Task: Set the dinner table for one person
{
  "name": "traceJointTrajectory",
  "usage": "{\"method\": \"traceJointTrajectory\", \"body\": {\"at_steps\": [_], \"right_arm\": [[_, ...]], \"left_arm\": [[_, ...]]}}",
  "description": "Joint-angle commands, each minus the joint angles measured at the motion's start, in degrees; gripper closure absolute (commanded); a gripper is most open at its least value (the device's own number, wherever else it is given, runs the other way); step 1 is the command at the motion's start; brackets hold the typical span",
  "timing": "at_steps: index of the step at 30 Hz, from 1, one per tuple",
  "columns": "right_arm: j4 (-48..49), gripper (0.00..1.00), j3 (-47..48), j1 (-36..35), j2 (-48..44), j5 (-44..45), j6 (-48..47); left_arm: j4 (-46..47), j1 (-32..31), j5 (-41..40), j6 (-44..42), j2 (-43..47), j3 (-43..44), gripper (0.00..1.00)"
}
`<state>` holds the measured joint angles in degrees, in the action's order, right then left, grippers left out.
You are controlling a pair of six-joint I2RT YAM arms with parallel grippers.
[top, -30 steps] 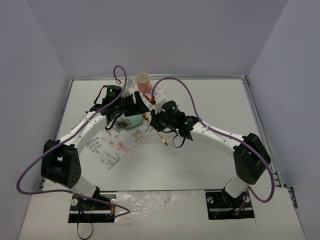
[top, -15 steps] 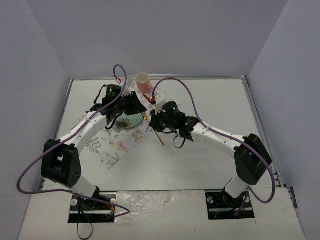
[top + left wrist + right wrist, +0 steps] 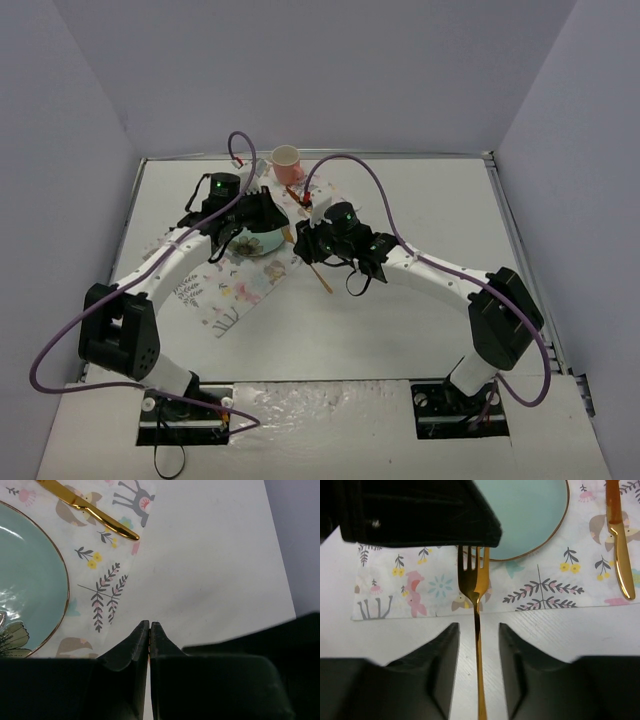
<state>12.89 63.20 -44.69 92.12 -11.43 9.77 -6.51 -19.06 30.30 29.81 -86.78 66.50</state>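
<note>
Now my left tool (image 3: 150, 626), pressed together, has drifted over the plate (image 3: 30, 570); my spread right tool (image 3: 478, 628) straddles the raised fork (image 3: 474, 587).

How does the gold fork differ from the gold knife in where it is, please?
The fork is up in the air, its tines held in the shut left hand; the knife lies on the placemat, as far as shown. The fork's handle runs between the open fingers of the right hand; no hand is around the knife. Both are shiny gold, but only the knife lies flat.
</note>
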Motion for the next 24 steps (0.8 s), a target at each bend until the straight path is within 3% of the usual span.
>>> {"method": "traceJointTrajectory", "body": {"at_steps": [1,5,13,21,24], "right_arm": [[4.78,0.52,0.07,-0.31,-3.64,-0.79,0.33],[5.22,0.28,-1.62,-0.23,-5.55,-0.30,0.26],[4.43,0.25,-7.71,1.79,-11.93,0.44,0.86],[4.34,0.14,-16.25,9.59,-20.64,-3.61,1.30],[4.38,0.11,-18.21,10.40,-22.49,-3.40,1.26]], "left_arm": [[8.44,1.75,1.27,-3.88,7.06,-3.97,1.00],[8.61,4.65,0.81,-9.50,11.02,-7.23,1.00],[9.14,19.79,3.80,-21.58,17.79,-14.64,1.00],[8.28,35.29,22.39,-30.00,13.89,-14.34,1.00],[6.26,36.96,25.67,-33.63,11.29,-13.73,1.00]]}}
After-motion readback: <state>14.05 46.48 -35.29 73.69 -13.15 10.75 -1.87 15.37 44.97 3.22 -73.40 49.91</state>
